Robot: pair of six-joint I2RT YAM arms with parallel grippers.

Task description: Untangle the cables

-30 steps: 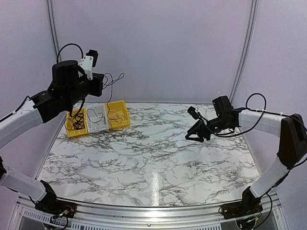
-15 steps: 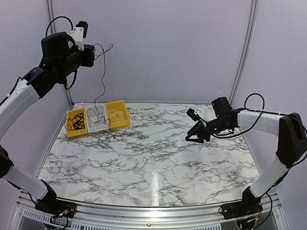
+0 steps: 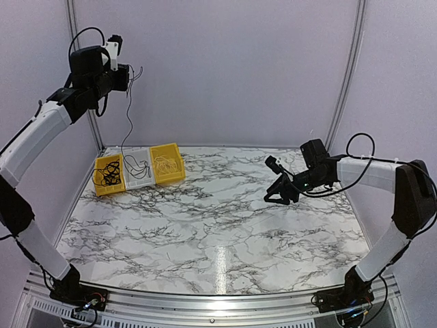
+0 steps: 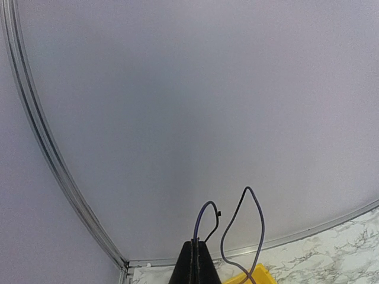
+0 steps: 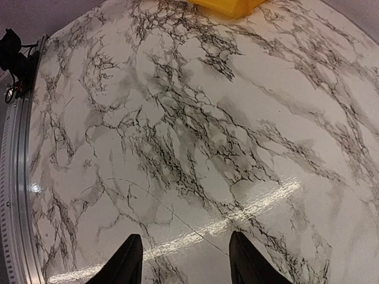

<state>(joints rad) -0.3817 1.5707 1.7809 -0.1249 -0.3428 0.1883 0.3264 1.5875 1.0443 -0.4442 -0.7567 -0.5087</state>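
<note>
My left gripper (image 3: 130, 74) is raised high at the back left, shut on a thin black cable (image 3: 128, 109) that hangs down to the white bin (image 3: 138, 179). In the left wrist view the shut fingertips (image 4: 198, 247) pinch the cable (image 4: 259, 222), which loops above them. More black cables (image 3: 108, 172) lie coiled in the left yellow bin (image 3: 109, 184). Thin cable also lies in the right yellow bin (image 3: 168, 164). My right gripper (image 3: 275, 197) is open and empty, low over the marble table at the right; its fingers (image 5: 128, 260) stand about half open.
The three bins stand in a row at the table's (image 3: 218, 225) back left, close to the grey back wall and the metal frame post (image 3: 80, 68). A yellow bin corner (image 5: 228, 6) shows at the top of the right wrist view.
My left gripper has gone up and to the left with the black cable, drawing it out of the bins until it hangs straighter. The right arm has barely moved.
</note>
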